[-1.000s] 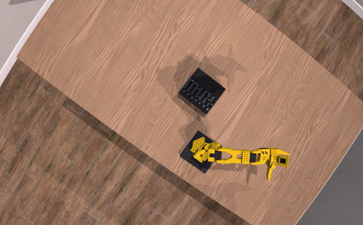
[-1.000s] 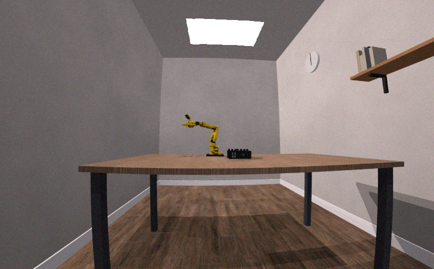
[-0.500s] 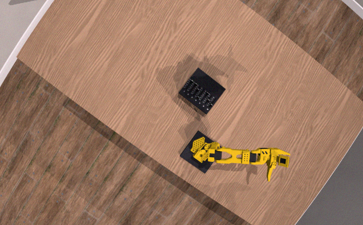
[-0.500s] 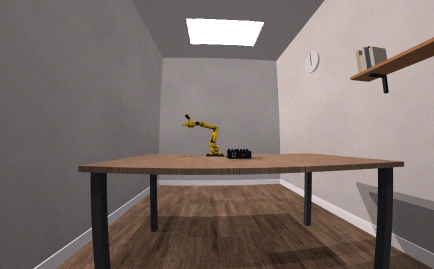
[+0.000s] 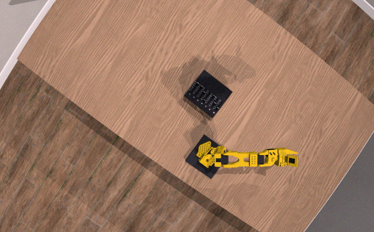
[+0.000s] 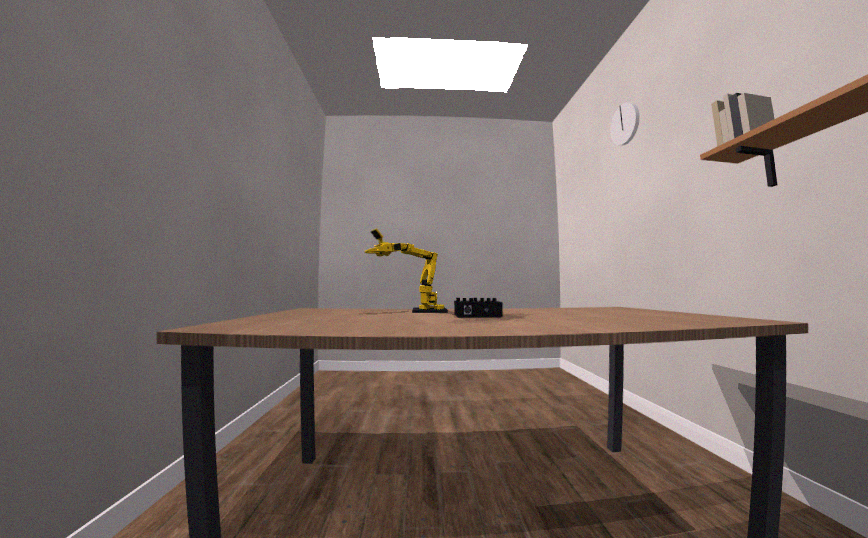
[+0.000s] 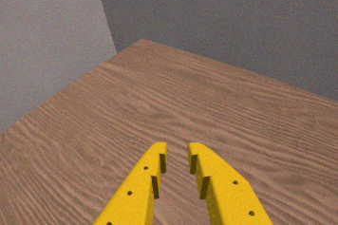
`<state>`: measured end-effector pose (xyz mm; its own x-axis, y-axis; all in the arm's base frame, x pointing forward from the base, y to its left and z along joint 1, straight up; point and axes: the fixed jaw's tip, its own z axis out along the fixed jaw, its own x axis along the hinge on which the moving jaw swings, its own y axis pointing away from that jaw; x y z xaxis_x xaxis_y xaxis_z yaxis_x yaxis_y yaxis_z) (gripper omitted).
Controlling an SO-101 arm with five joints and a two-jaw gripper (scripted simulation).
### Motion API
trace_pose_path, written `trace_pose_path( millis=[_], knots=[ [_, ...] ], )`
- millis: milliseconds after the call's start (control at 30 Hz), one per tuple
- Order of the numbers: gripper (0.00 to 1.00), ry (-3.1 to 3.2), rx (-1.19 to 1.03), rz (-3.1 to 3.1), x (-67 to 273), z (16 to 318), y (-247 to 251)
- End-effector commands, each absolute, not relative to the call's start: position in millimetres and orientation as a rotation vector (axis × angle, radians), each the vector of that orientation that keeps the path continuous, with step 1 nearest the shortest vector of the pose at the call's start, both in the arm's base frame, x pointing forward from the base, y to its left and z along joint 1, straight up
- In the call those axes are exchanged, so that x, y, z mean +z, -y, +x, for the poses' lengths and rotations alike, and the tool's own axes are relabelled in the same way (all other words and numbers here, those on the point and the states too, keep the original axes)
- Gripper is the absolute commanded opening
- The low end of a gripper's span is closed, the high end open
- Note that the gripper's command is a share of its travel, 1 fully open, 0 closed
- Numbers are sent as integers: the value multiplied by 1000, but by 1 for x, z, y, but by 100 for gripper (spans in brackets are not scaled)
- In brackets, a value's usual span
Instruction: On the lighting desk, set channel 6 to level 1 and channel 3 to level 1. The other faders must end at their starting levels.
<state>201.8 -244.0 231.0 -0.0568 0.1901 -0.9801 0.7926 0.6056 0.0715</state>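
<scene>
The black lighting desk (image 5: 207, 93) lies on the wooden table, with a row of several small faders across it. It also shows in the exterior view (image 6: 478, 307) as a low black box. My yellow arm stands on a black base plate (image 5: 202, 160) beside the desk and stretches away from it, high above the table. My gripper (image 5: 294, 157) is far from the desk and points at a table corner. In the wrist view its two yellow jaws stand nearly together with nothing between them. The desk is not in the wrist view.
The table's edges and corner lie beyond the gripper in the wrist view. A wall shelf with books (image 6: 744, 113) and a clock (image 6: 623, 123) are on the right wall, far from the arm.
</scene>
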Motion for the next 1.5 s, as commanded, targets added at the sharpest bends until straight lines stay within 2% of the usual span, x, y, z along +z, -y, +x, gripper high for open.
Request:
trace_pose_path(
  millis=[0, 200, 433, 533, 733, 1033, 1100, 1467],
  knots=[
    [0, -1586, -561, 824, 237, 209, 233],
    [0, -1680, -421, 769, 231, 234, 199],
    [0, -1837, -209, 666, 221, 261, 136],
    [0, -1863, -176, 647, 220, 264, 125],
    [0, -2029, 15, 518, 210, 269, 58],
    [0, -2279, 244, 279, 198, 243, -35],
    [0, -2279, 244, 279, 198, 243, -35],
    [0, -2506, 381, -1, 188, 188, -98]
  ],
)
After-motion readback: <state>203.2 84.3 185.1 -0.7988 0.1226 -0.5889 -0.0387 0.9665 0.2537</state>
